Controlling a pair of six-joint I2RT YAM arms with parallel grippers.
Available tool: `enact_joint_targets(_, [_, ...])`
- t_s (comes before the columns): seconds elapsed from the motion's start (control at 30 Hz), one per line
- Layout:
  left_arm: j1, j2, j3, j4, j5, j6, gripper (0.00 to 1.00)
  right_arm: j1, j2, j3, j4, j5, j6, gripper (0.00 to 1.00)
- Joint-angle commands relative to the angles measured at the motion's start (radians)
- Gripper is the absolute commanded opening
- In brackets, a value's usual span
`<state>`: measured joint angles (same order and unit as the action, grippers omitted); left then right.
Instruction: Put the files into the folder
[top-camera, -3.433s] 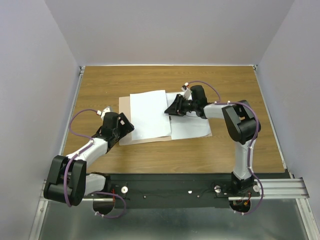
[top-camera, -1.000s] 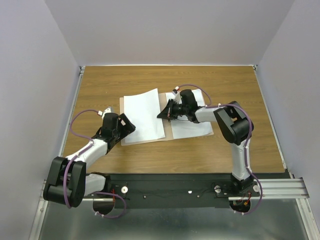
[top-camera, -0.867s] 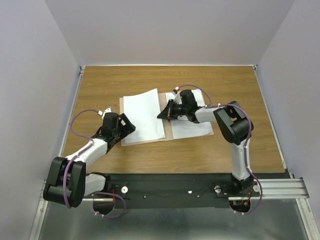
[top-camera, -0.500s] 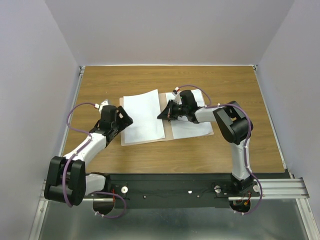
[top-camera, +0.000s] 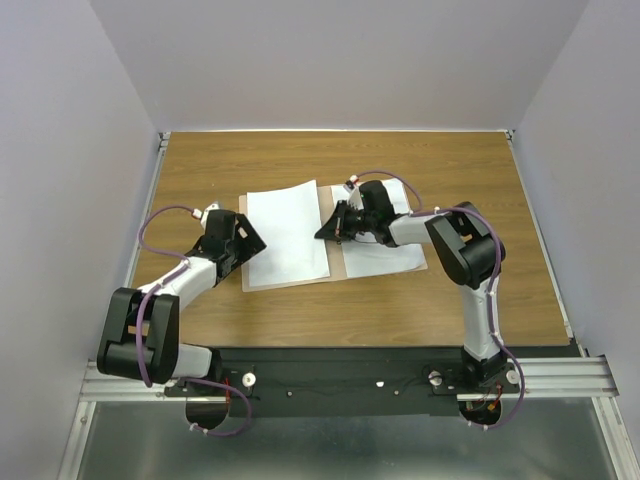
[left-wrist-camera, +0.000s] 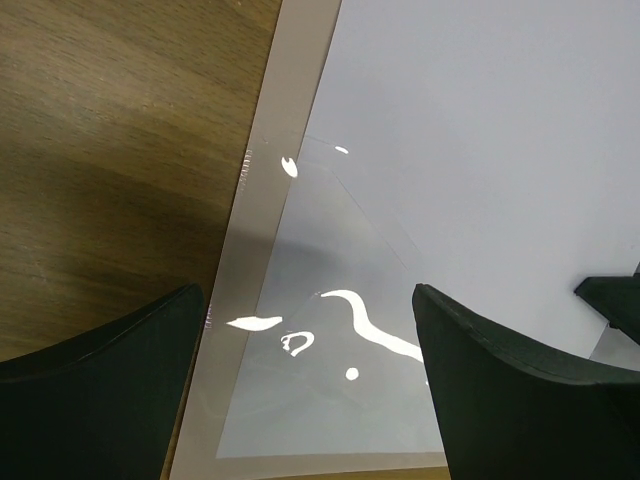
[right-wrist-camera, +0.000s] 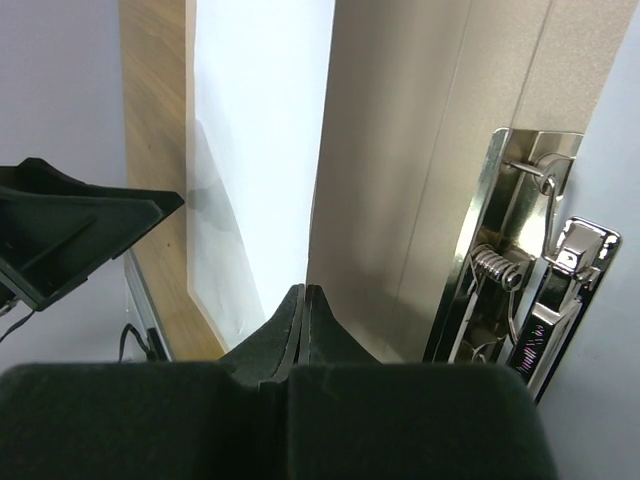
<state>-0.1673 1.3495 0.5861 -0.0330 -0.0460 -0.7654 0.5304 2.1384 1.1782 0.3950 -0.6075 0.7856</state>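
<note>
The left arm (top-camera: 188, 277) and the right arm (top-camera: 485, 315) are built alike, with smooth white tubular links joined by bulky matte black joint housings. A thin purple cable (top-camera: 146, 228) loops off the left arm's far side, and a second purple cable (top-camera: 385, 170) arcs over the right arm. The left gripper (left-wrist-camera: 308, 295) has broad black fingers (left-wrist-camera: 100, 390) with rounded outlines. The right gripper (right-wrist-camera: 303, 292) has black fingers that taper to a thin wedge, with a fine seam between them.
</note>
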Motion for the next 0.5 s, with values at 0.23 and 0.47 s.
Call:
enact_joint_targets(0.23, [0.008, 0.031, -0.040, 0.073, 0.092, 0.005, 0.95, 0.010, 0.044, 0.032, -0.015, -0.046, -0.035, 0.01])
enact_joint_targets(0.47, [0.008, 0.023, -0.051, 0.074, 0.094, 0.003, 0.95, 0.014, 0.048, 0.035, -0.016, -0.051, -0.034, 0.01])
